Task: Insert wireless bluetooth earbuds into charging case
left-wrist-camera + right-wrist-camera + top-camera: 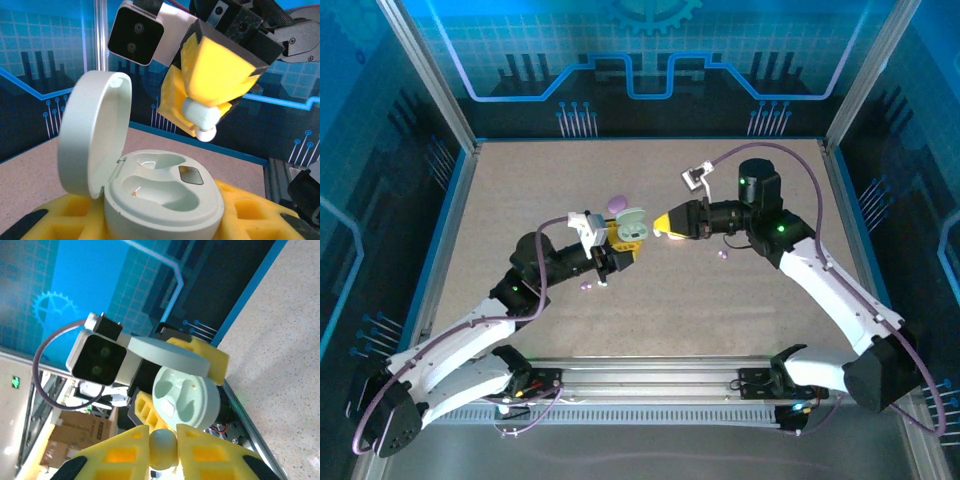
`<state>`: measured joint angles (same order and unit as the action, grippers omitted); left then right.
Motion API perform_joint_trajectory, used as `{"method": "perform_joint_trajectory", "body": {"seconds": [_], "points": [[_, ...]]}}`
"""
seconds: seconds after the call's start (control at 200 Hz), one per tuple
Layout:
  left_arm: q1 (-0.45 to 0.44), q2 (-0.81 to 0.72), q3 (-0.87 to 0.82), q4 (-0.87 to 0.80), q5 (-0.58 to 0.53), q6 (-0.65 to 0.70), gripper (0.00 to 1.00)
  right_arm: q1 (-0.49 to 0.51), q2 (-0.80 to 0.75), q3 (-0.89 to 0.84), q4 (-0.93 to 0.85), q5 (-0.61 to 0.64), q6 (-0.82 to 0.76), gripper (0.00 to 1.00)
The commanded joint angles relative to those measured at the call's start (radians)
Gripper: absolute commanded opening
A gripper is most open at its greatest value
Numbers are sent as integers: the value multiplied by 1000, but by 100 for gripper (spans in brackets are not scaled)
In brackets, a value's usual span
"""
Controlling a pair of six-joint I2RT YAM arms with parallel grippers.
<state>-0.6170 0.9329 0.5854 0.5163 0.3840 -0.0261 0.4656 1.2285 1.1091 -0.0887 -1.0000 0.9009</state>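
My left gripper (161, 222) is shut on the base of a mint green charging case (167, 202), with its yellow fingers (250, 210) on either side. The lid (92, 135) stands open and both wells are empty. My right gripper (163, 452) is shut on a mint green earbud (163, 447), which hangs a little above the case's far right rim and clear of it. That earbud (201, 119) pokes out below the yellow fingertips (215, 75). From above, the left gripper (620, 245) and right gripper (666, 225) meet mid-table.
A purple case (616, 204) lies just behind the held case. Two small purple earbuds rest on the tabletop, one (586, 287) by the left wrist and one (723, 256) under the right forearm. Blue walls and metal posts (430, 80) frame the table.
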Motion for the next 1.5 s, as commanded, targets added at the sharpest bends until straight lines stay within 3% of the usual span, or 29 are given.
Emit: {"method": "perform_joint_trajectory", "body": {"seconds": [0.0, 0.59, 1.491], "points": [[5, 6, -2, 67, 51, 10, 27, 38, -13, 55, -98, 49, -111, 18], [-3, 7, 15, 47, 98, 13, 27, 81, 32, 104, -103, 94, -120, 18], [-5, 18, 7, 118, 97, -16, 26, 122, 80, 174, -317, 203, -259, 19]]}}
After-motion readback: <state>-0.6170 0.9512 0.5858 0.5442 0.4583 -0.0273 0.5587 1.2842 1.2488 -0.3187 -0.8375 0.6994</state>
